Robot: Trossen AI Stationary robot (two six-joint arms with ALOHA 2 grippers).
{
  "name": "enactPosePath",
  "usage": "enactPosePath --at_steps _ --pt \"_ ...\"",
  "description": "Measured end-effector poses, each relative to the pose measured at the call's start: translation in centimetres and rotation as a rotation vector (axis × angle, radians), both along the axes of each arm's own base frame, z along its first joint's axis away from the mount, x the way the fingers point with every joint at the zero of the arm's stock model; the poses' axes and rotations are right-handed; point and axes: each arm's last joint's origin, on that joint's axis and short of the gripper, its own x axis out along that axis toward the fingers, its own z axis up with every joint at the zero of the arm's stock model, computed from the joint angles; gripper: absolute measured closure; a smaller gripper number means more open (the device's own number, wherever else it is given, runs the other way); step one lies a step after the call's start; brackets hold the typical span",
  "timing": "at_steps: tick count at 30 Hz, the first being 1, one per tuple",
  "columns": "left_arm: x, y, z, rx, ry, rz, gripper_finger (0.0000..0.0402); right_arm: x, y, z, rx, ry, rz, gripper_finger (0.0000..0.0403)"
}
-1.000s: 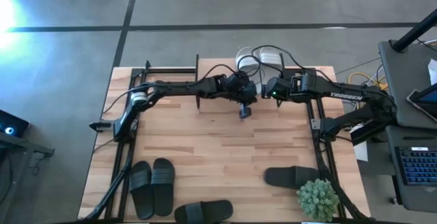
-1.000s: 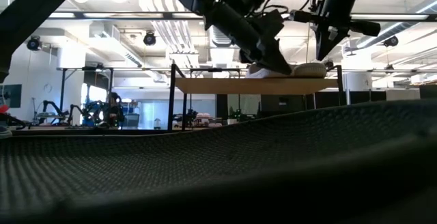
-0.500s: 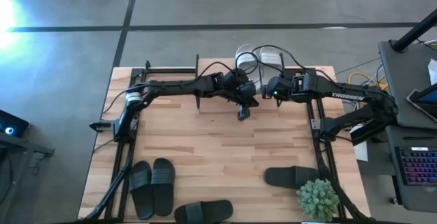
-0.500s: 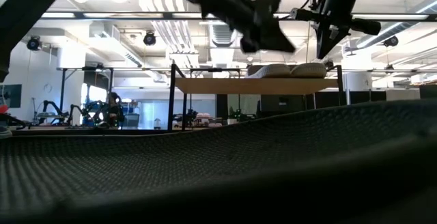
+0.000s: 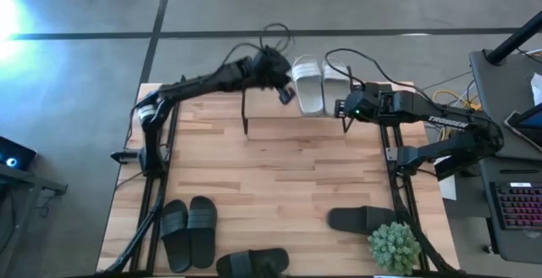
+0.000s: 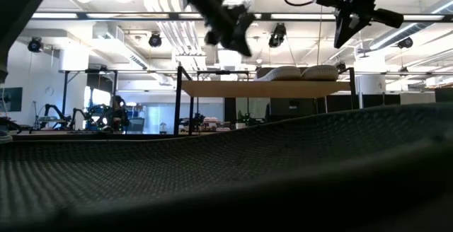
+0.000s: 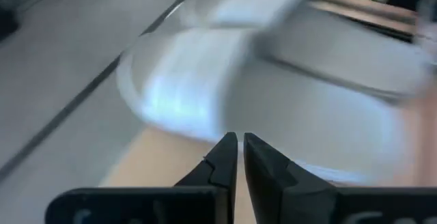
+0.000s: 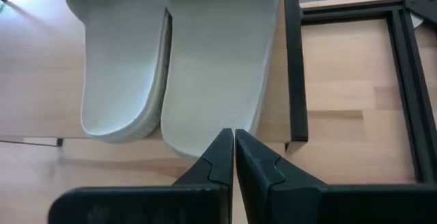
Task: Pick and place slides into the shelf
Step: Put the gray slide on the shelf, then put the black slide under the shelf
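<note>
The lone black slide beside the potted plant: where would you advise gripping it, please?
Probably across the wide strap of the black slide, coming straight down. It lies flat, sole down, so the raised strap is the easiest part to pinch. The potted plant crowds its right end.

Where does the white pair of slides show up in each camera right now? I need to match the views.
High view: white slides on the shelf at the table's far edge, between both grippers.
Low view: side by side on the shelf's top plank.
Left wrist view: blurred pale shape filling the frame.
Right wrist view: both, soles down.
Shared landmark: the shelf's wood top.
</note>
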Motion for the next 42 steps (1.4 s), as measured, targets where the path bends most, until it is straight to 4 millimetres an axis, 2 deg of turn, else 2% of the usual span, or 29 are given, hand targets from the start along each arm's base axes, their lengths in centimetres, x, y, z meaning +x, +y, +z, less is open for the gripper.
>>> enactPosePath --at_steps 5,9,17,24,32,37,40,42 --pt "-1.4 4.7 -1.4 -0.052 -0.006 0.11 0.0389 0.2 -0.1 -0.2 -0.004 0.011 -0.003 0.0394" --pt "-1.0 5.9 -3.0 -0.085 -0.01 0.083 0.0389 0.5 -0.1 -0.5 -0.003 0.034 0.006 0.0394" --pt "0.6 6.1 -4.9 -0.073 -0.01 0.04 0.0389 0.5 -0.1 -0.5 -0.005 0.039 0.011 0.0394" --pt "1.6 6.3 -5.2 -0.07 -0.094 -0.033 0.0389 0.4 -0.1 -0.5 -0.006 0.04 0.014 0.0394" --pt "1.9 6.5 -5.5 -0.069 -0.102 -0.036 0.0389 0.3 -0.1 -0.5 -0.002 0.057 0.017 0.0394" --pt "0.7 5.6 -4.8 -0.064 0.009 -0.067 0.0389 -0.2 0.0 -0.6 0.008 0.087 0.016 0.0394" --pt "-1.0 4.6 -3.2 -0.046 0.104 -0.085 0.0389 -0.4 0.5 -0.2 -0.001 0.071 0.058 0.0394" --pt "-2.2 3.6 -1.9 -0.055 0.153 -0.117 0.0389 -0.2 1.2 0.3 -0.044 0.05 0.15 0.0394"
